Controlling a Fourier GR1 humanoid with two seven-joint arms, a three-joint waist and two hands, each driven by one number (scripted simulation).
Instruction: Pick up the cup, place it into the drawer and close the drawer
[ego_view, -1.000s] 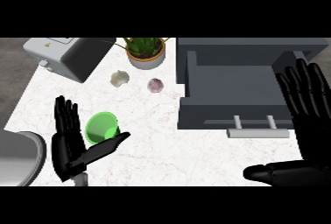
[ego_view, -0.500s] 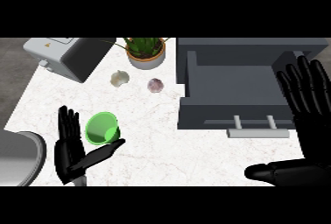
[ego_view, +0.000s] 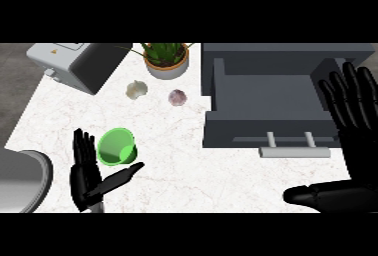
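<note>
Marble counter (ego_view: 184, 165) carries a toaster (ego_view: 77, 64), a potted plant (ego_view: 166, 60) and an open grey drawer (ego_view: 269, 107), bare inside. The green cup (ego_view: 117, 147) stands upright, just beside the spread, empty left hand (ego_view: 92, 175). The right hand (ego_view: 354, 107) rests flat and open beside the drawer.

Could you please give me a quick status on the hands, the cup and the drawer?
Left hand open beside the green cup, not gripping. Right hand open, resting at right edge. Drawer open. Nothing between cup and drawer.

1 green cup (ego_view: 117, 147), 1 open drawer (ego_view: 269, 107), 1 potted plant (ego_view: 165, 59), 1 toaster (ego_view: 77, 65), 2 garlic bulbs (white (ego_view: 136, 89), purplish (ego_view: 177, 97)), 2 hands: left (ego_view: 92, 177), right (ego_view: 353, 107).
</note>
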